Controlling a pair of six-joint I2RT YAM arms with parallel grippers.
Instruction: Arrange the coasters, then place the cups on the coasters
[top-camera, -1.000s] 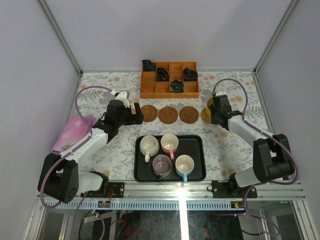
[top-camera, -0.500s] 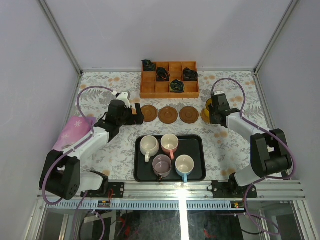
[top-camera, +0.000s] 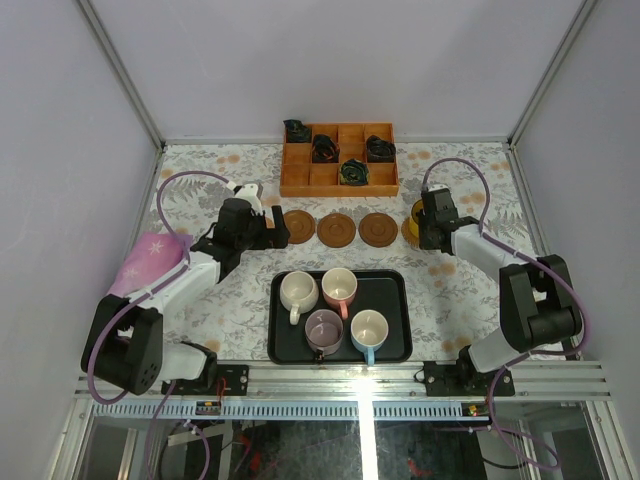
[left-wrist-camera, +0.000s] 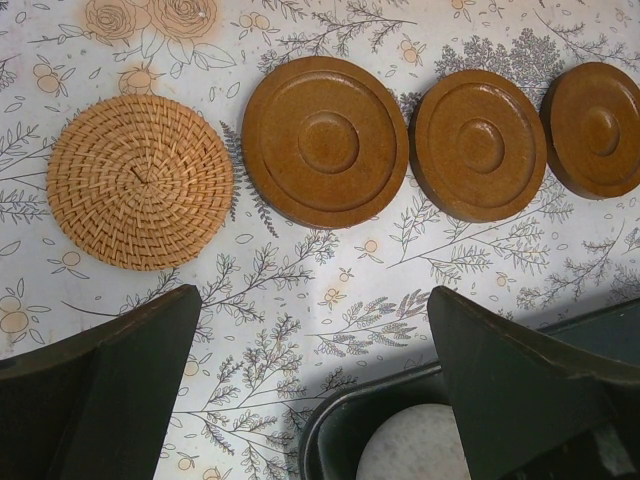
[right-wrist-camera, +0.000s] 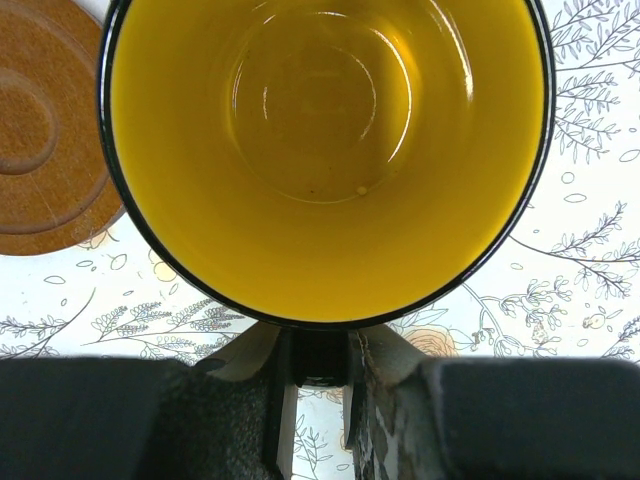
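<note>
Well, the left fingers (left-wrist-camera: 312, 340) hung wide open, holding nothing, over a woven coaster (left-wrist-camera: 140, 182); brown coasters (left-wrist-camera: 327, 142) lay beside it in a row, a spot for each cup; four cups (top-camera: 339, 287) sat in the tray (top-camera: 395, 285); the right fingers (right-wrist-camera: 318, 385) pinched the yellow cup (right-wrist-camera: 325, 150) by its handle, to hold it upright at the row's right end.

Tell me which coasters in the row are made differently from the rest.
The woven coasters at the row's two ends: pale, coiled wicker, while the brown coasters between them are smooth discs with ringed centres.
</note>
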